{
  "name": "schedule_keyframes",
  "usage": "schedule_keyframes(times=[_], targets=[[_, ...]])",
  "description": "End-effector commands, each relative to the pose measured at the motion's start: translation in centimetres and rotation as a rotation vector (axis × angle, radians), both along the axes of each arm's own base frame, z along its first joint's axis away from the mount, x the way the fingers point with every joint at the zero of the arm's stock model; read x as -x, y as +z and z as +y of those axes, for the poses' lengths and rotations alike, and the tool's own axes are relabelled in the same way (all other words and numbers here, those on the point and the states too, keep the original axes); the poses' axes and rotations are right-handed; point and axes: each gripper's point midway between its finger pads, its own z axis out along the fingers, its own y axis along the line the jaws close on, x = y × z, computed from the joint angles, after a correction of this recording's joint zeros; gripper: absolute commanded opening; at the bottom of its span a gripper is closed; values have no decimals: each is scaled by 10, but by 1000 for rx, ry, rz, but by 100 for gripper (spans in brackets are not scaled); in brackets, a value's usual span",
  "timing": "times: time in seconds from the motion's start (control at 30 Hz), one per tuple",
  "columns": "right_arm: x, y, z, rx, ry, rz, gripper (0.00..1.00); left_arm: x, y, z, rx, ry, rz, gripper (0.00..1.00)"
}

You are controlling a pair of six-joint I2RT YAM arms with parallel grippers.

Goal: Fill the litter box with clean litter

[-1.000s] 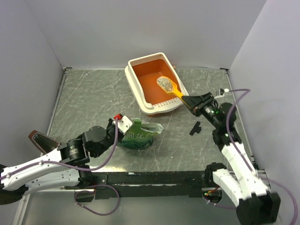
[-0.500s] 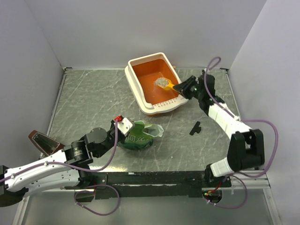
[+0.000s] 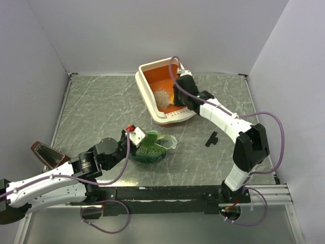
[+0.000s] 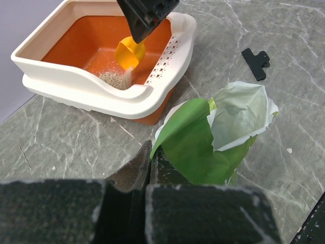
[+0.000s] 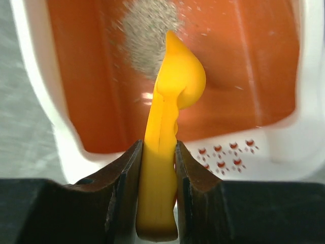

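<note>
The right arm stretches to the upper centre over the litter box [image 3: 145,71], wrist rolled. The right gripper [image 5: 157,152] pinches the yellow scoop [image 5: 176,81] by its handle, tipped on edge above the clean litter [image 5: 144,35] piled inside. At lower left the left arm lies low, and the left gripper [image 3: 134,136] is pressed together on the edge of the green bag [image 3: 152,148].

Colour rundown, box-fill scene:
litter box [image 3: 144,90] orange inside, cream-white rim, small-hole pattern along one short edge; clean litter [image 5: 147,35] pale grey-white speckle; scoop [image 5: 170,101] orange-yellow; bag [image 4: 190,145] green outside, white inside; clip [image 4: 255,57] black; table [image 3: 96,107] dark grey-green marble, pale veins; walls [image 3: 152,30] plain pale lilac-grey; arms [image 3: 45,188] white shells, black joints.
</note>
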Motion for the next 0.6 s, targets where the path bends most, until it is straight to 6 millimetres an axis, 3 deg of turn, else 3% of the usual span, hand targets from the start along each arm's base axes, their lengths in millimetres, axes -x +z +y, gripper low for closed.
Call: schedule_keyframes(times=[0.0,0.07,0.2,0.37,0.57], targets=[[0,45,-25,311,-48,-196,0,1,-5,-2,5,-10,15,1],[9,59,-25,330,-43,-237,0,2,-5,-4,3,-15,15,1],[37,97,-28,194,-11,-295,0,2,-5,-4,1,-18,15,1],[99,139,-16,-85,131,-295,0,4,-8,-8,-1,-35,31,1],[174,158,-29,-190,262,-193,0,3,-7,-10,8,-30,39,1]])
